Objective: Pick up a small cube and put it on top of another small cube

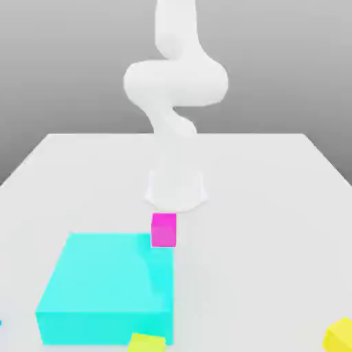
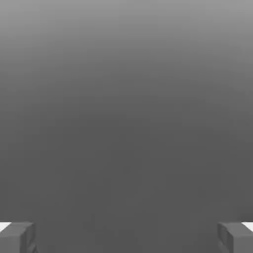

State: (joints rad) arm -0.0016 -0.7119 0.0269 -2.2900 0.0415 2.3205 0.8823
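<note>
A white, smooth-bodied robot arm [image 1: 175, 89] rises from the middle of the exterior view and stands on a pale grey tabletop [image 1: 275, 206]. In the hand view, the two grey fingertips [image 2: 17, 237] of the gripper [image 2: 126, 237] sit at opposite lower corners of the frame, spread wide with nothing between them but plain grey background.

The small magenta cube [image 1: 163, 229] rests just below the arm's base, at the centre of the exterior view, on top of the upper right corner of a big flat cyan block [image 1: 106, 289] that fills the lower left. A small bright yellow cube [image 1: 340, 335] lies in the lower right corner, well apart from the magenta one. A greener lime-yellow small cube [image 1: 146, 342] sits at the bottom edge, just in front of the cyan block.
</note>
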